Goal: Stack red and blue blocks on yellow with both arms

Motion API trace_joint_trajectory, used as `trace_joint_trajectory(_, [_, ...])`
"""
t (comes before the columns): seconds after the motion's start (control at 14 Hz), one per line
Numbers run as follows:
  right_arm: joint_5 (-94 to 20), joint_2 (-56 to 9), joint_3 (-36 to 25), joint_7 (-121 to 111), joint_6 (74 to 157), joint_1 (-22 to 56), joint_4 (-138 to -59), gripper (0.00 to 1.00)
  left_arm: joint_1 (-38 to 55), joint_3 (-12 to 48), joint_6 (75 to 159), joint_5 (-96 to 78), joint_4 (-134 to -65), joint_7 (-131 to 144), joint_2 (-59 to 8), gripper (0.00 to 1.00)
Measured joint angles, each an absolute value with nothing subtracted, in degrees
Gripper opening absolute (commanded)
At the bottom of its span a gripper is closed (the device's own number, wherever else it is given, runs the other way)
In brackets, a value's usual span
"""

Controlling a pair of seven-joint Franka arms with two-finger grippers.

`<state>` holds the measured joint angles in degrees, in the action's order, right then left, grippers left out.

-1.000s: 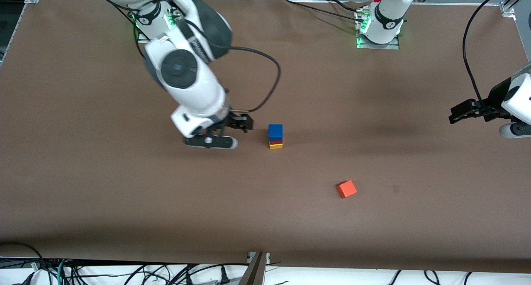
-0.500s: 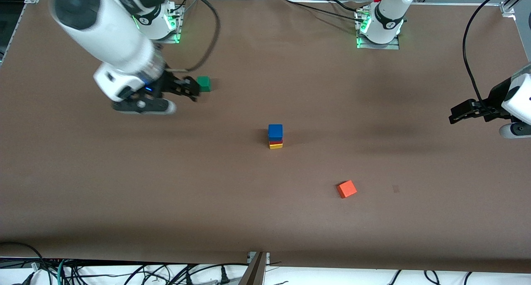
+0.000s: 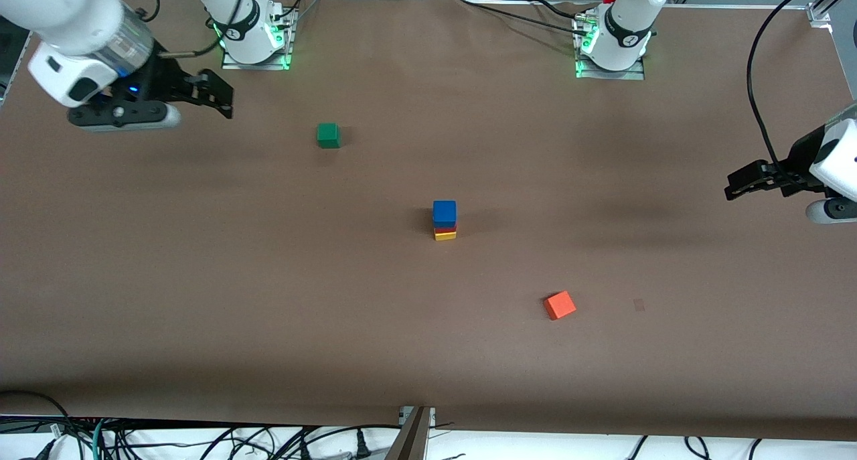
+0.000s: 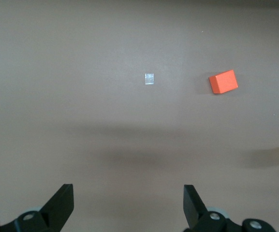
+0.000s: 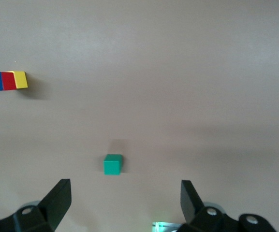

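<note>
1. Stack stands mid-table: blue block [image 3: 444, 212] on red block [image 3: 444, 230] on yellow [image 3: 445, 236].
2. Right gripper [image 3: 224, 102] hangs over its end of the table, fingers [image 5: 58, 197] spread wide, empty (green cube [image 3: 328, 135] near).
3. Left gripper [image 3: 736, 184] waits at its end, fingers [image 4: 62, 205] wide apart, holding nothing; orange cube [image 3: 559, 305] apart.

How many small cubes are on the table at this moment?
5. The bright blue matte cube tops the deep red matte cube, which sits on the bright yellow matte cube. The green cube lies farther from the front camera, the orange cube nearer. None seem hidden.
</note>
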<state>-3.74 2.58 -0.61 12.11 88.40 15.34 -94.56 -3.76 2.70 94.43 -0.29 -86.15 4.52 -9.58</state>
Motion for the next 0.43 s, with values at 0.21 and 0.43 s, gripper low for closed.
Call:
trace_joint_trajectory(0.21, [-3.7,2.9,2.6,6.8,88.0,8.6,-94.7,1.0,-3.8,2.7,94.4,-0.3,-86.1,4.5,-9.6,1.0])
trace_joint_trajectory(0.43, [-3.7,2.8,5.1,5.3,88.1,5.6,-94.6,1.0,-3.8,2.7,94.4,-0.3,-86.1,4.5,-9.6,1.0])
